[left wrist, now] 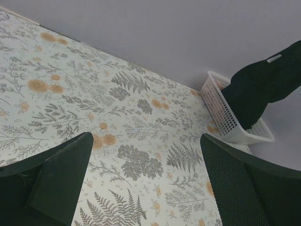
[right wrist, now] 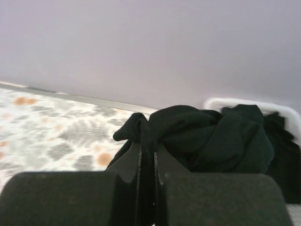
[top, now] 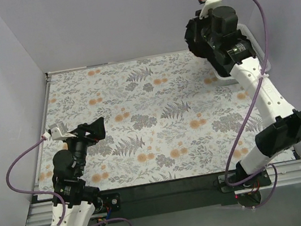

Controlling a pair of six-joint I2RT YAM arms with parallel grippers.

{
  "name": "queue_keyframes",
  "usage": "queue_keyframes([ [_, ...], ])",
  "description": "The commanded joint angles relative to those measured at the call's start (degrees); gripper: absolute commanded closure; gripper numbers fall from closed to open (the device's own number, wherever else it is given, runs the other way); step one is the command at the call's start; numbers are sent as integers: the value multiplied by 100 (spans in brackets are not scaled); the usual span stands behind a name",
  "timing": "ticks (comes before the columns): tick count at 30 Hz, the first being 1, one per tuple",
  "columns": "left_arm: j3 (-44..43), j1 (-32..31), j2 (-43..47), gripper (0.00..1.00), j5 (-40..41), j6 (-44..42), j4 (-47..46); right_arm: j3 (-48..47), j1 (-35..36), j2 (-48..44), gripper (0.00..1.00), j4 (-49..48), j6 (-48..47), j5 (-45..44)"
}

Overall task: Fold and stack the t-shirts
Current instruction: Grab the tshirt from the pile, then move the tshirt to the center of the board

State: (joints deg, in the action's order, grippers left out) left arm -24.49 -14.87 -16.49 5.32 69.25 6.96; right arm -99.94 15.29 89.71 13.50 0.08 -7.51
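Note:
The black t-shirt [right wrist: 211, 136] hangs bunched from my right gripper [right wrist: 146, 146], whose jaws are shut on a fold of it above the white basket [right wrist: 249, 103]. In the left wrist view the black t-shirt [left wrist: 258, 92] hangs in the air over the basket [left wrist: 221, 113], part of it still inside. In the top view my right gripper [top: 203, 41] is raised at the back right and hides the cloth. My left gripper [top: 93, 130] is open and empty above the left of the table, also in the left wrist view [left wrist: 146, 141]. The dusty-pink t-shirt shows a little inside the basket.
The floral tablecloth [top: 157, 117] covers the table. The white lattice basket [top: 230, 81] stands at the back right corner, mostly under the right arm. Grey walls close in the back and both sides.

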Motion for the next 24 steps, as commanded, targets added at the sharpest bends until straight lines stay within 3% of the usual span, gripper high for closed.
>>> queue_keyframes([
  [1,-223,-16,49,2,-23,-52,139,122,1193,-551,99,-751,449,399],
  [4,-223,-15,32,2,-14,-35,156,893,2037,-736,99,-1216,554,41],
  [5,-232,-7,15,2,-14,-26,174,1211,2814,-605,96,-1583,711,-66],
  [6,-232,-15,6,2,12,-17,183,1336,3509,-430,83,-1726,800,-75],
  [8,-240,-16,6,2,48,-17,200,1363,3690,-192,68,-1859,792,126],
  [9,-240,-7,32,2,126,0,244,1302,4196,131,53,-1903,801,431],
  [15,-232,-16,129,2,294,27,271,1248,4474,469,32,-1763,661,1085],
  [22,-232,-7,-143,2,215,88,253,2539,4325,-269,17,-1719,-315,-1030],
  [24,-258,-16,-432,2,145,202,262,3047,4001,-488,15,-1623,-263,-1095],
])
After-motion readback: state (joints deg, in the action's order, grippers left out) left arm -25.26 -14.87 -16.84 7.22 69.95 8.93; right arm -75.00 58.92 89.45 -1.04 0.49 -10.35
